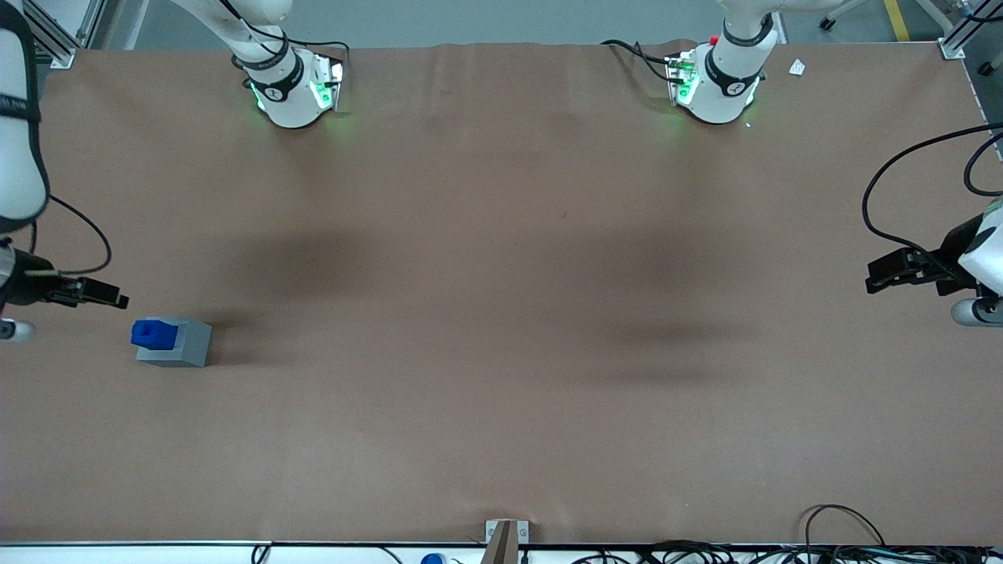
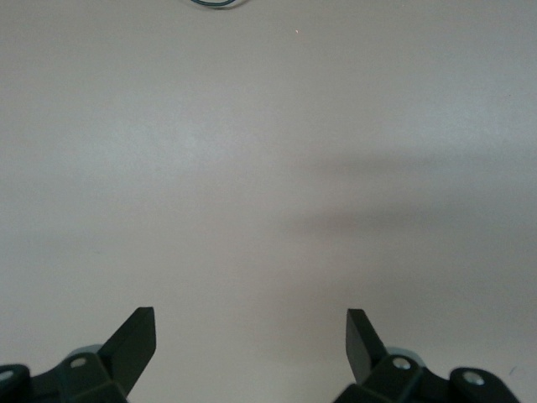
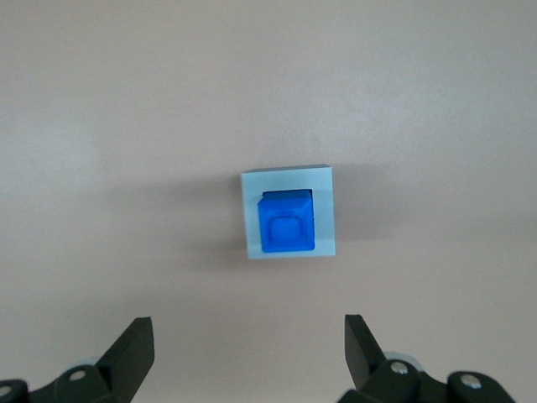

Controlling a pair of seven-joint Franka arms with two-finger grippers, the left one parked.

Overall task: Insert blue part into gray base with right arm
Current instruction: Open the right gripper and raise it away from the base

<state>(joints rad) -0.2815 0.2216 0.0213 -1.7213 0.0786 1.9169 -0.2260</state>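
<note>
The blue part (image 1: 150, 333) sits in the recess of the gray base (image 1: 186, 346), its raised step up, toward the working arm's end of the table. In the right wrist view the blue part (image 3: 286, 222) fills the recess, with the gray base's rim (image 3: 285, 180) showing around it. The right arm (image 1: 16, 157) holds its gripper (image 1: 116, 298) raised above the table, a little farther from the front camera than the base and apart from it. The gripper (image 3: 249, 326) is open and empty.
The two arm bases (image 1: 294, 90) (image 1: 717, 78) stand at the table's back edge. The parked arm's gripper (image 1: 901, 270) hangs at its end of the table. A metal bracket (image 1: 505, 536) and loose cables (image 1: 842, 540) lie along the front edge.
</note>
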